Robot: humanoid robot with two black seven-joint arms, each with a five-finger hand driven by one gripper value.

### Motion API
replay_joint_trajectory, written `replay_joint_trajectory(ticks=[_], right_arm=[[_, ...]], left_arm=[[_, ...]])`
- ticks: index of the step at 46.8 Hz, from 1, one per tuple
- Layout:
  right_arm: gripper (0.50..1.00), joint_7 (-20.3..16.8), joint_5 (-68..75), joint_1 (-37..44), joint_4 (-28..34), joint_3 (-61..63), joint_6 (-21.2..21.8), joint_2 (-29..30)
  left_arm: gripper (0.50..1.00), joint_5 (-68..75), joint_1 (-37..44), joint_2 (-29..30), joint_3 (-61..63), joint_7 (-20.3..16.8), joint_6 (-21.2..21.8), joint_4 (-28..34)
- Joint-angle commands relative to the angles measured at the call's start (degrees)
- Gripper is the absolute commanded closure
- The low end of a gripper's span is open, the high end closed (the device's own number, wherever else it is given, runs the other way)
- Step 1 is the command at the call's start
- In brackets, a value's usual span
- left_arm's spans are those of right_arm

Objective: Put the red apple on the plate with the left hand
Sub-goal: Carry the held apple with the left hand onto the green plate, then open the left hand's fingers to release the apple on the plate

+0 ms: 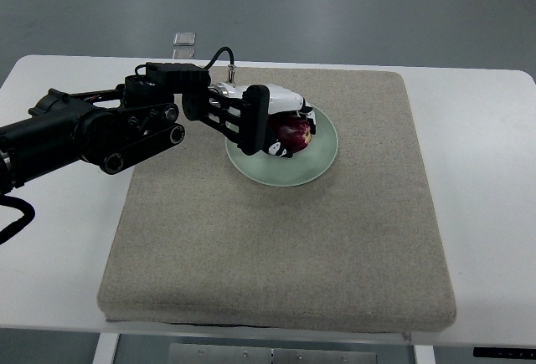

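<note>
Left hand [266, 121] is curling its fingers around the red apple [293, 135] — holding it over the pale green plate [322, 166], sitting at the mat's [276, 238] twelve o'clock.

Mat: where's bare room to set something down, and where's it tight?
Free: the whole near half of the mat, from the plate down to its front edge, and the strip right of the plate. Crowded: upper left, where the left hand reaches over the plate, fingers around the red apple.
</note>
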Motion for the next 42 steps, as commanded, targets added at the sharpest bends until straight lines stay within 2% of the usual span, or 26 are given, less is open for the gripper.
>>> replay_joint_trajectory(ticks=[1, 3, 5, 15, 18, 26, 29, 42], right_arm=[[0.570, 0.0, 0.0, 0.0, 0.0, 0.0, 0.0, 0.0], [0.570, 0.0, 0.0, 0.0, 0.0, 0.0, 0.0, 0.0], [0.568, 0.0, 0.0, 0.0, 0.0, 0.0, 0.0, 0.0], [0.568, 0.0, 0.0, 0.0, 0.0, 0.0, 0.0, 0.0], [0.568, 0.0, 0.0, 0.0, 0.0, 0.0, 0.0, 0.0], [0.568, 0.0, 0.0, 0.0, 0.0, 0.0, 0.0, 0.0], [0.568, 0.0, 0.0, 0.0, 0.0, 0.0, 0.0, 0.0], [0.570, 0.0, 0.0, 0.0, 0.0, 0.0, 0.0, 0.0]], left_arm=[[0.793, -0.1, 0.3, -0.1, -0.1, 0.0, 0.1, 0.0], [0.789, -0.1, 0.4, -0.1, -0.1, 0.0, 0.1, 0.0], [0.763, -0.1, 0.4, -0.1, 0.0, 0.0, 0.1, 0.0], [0.724, -0.1, 0.7, -0.3, 0.0, 0.0, 0.1, 0.0], [0.650, -0.2, 0.7, -0.4, -0.1, 0.0, 0.1, 0.0], [0.643, -0.2, 0.6, -0.4, 0.0, -0.8, 0.1, 0.0], [0.619, -0.2, 0.6, -0.4, -0.1, -0.9, 0.1, 0.1], [0.615, -0.3, 0.5, -0.3, -0.1, -1.3, 0.4, 1.3]])
